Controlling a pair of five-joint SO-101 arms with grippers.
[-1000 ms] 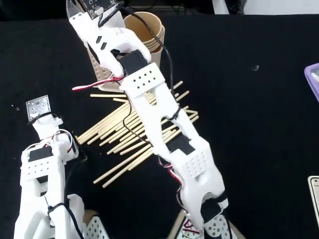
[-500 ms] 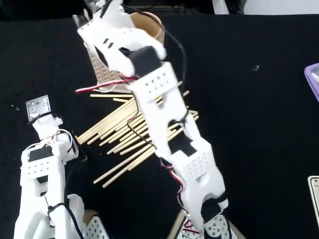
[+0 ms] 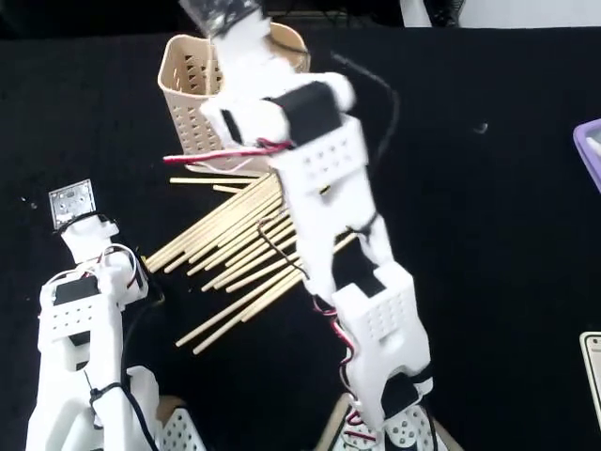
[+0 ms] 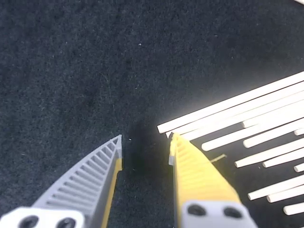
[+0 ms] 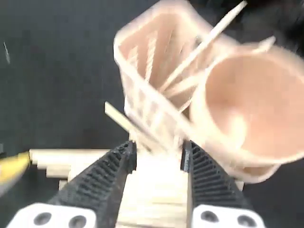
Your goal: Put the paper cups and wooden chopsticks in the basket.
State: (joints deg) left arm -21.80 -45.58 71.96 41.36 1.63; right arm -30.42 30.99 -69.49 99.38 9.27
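A beige perforated basket (image 3: 191, 101) stands at the table's far side with a stack of paper cups inside it. In the right wrist view a few chopsticks lean inside the basket (image 5: 152, 61), and the cups touch its wall. My right gripper (image 5: 157, 154) hangs open just in front of the basket, over the far end of the chopstick pile (image 3: 235, 249). The right arm (image 3: 319, 169) crosses above that pile. My left gripper (image 4: 145, 149) is open and low over the black cloth, at the near ends of the chopsticks (image 4: 237, 118).
The left arm (image 3: 80, 310) stands at the near left corner. A purple container (image 3: 590, 146) shows at the right edge, with black cloth between it and the right arm.
The right arm has swung to the right and come down, uncovering the basket it was leaning over. The left arm has stayed put.
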